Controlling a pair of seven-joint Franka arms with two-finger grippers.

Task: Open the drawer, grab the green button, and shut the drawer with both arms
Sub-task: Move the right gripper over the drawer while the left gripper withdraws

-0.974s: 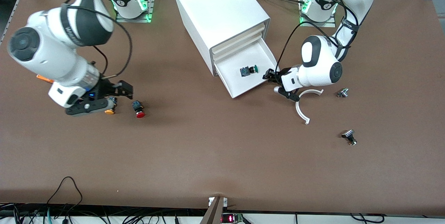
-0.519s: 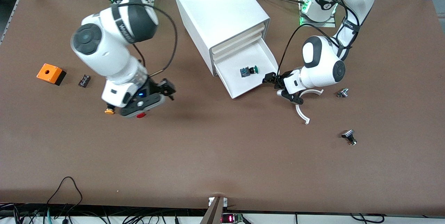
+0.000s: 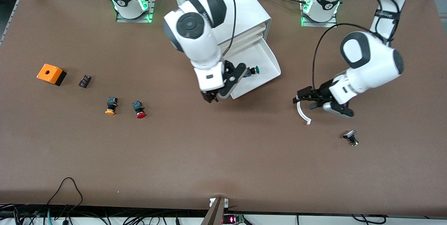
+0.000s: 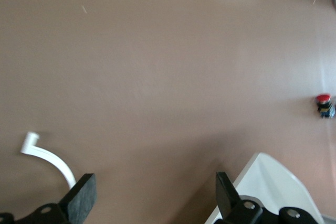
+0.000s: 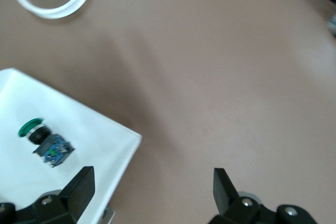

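The lowest drawer of the white cabinet stands pulled out. The green-capped button lies on its side in it and also shows in the right wrist view. My right gripper hangs open and empty over the drawer's front corner toward the right arm's end; its own view shows one finger over the drawer's rim and one over bare table. My left gripper is open and empty over a white curved strip, apart from the drawer; in its own view the jaws stand wide.
A red-capped button and an orange-capped button lie toward the right arm's end, with an orange box and a small black part. A small metal part lies nearer the front camera than the left gripper.
The right arm swung from over the orange and red buttons to the open drawer's front corner. The left gripper drew away from the drawer's corner to over the white curved strip.
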